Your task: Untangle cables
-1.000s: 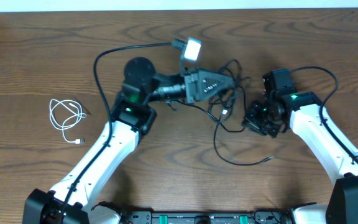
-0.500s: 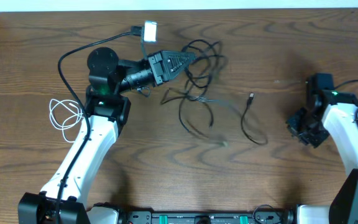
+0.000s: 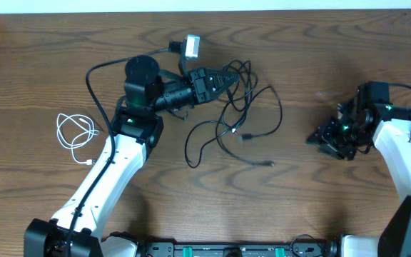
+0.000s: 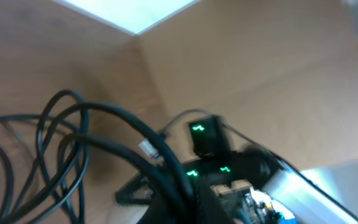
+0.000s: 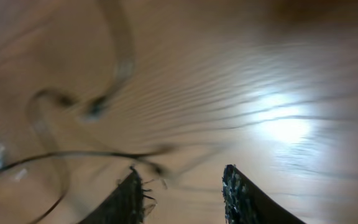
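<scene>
Two black cables [image 3: 228, 107] hang in a loose tangle from my left gripper [image 3: 232, 73], which is shut on them near the table's upper middle. Their loops and plugs trail down and to the right over the wood. In the left wrist view the black cables [image 4: 114, 112] arc away from the shut left gripper [image 4: 182, 202] at the bottom. A white cable [image 3: 77, 132] lies coiled at the far left, apart from both arms. My right gripper [image 3: 318, 139] points mostly down, right of the tangle. Its fingers [image 5: 132, 196] stand apart with nothing between them; a blurred black cable [image 5: 73, 155] lies ahead.
The wooden table [image 3: 34, 64] carries only the cables and the two arms. The left arm's own thick black wire [image 3: 91, 78] loops up behind its wrist. The table's far edge [image 3: 84, 11] runs along the top.
My left gripper swung left with the black cables, then came part of the way back right. My right gripper pulled away right, let go, then moved back left with jaws wider apart.
</scene>
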`<state>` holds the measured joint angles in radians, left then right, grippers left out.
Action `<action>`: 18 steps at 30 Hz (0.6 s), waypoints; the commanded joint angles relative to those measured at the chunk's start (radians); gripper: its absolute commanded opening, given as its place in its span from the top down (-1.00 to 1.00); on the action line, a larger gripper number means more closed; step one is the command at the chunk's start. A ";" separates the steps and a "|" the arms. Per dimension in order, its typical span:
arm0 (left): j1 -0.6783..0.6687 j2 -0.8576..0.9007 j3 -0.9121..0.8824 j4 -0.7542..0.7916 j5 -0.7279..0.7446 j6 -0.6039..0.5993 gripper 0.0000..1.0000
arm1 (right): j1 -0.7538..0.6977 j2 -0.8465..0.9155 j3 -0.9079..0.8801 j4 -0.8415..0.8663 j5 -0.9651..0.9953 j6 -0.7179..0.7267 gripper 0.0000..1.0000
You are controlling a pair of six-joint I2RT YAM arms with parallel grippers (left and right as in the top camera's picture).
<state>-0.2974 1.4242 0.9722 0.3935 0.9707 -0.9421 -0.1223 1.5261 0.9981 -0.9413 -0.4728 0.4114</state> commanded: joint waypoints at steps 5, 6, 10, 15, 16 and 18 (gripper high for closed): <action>0.003 -0.004 0.011 -0.097 -0.153 0.015 0.85 | 0.001 -0.184 0.000 0.010 -0.246 -0.155 -0.09; 0.003 -0.004 0.011 -0.093 -0.158 -0.018 0.84 | 0.005 -0.203 0.000 0.012 -0.256 -0.155 -0.17; -0.003 -0.004 0.011 -0.093 -0.171 -0.143 0.85 | 0.044 -0.244 0.000 0.064 -0.364 -0.160 -0.17; -0.032 -0.004 0.011 -0.064 -0.171 -0.196 0.85 | 0.121 -0.243 0.000 0.124 -0.398 -0.142 -0.17; -0.041 -0.004 0.011 -0.051 -0.171 -0.185 0.85 | 0.137 -0.243 0.000 0.131 -0.398 -0.135 -0.16; -0.065 -0.004 0.011 -0.015 -0.163 -0.108 0.85 | 0.189 -0.243 0.000 0.160 -0.397 -0.126 -0.17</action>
<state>-0.3302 1.4242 0.9726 0.3401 0.8021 -1.0962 0.0059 1.2873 0.9974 -0.8074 -0.8238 0.2760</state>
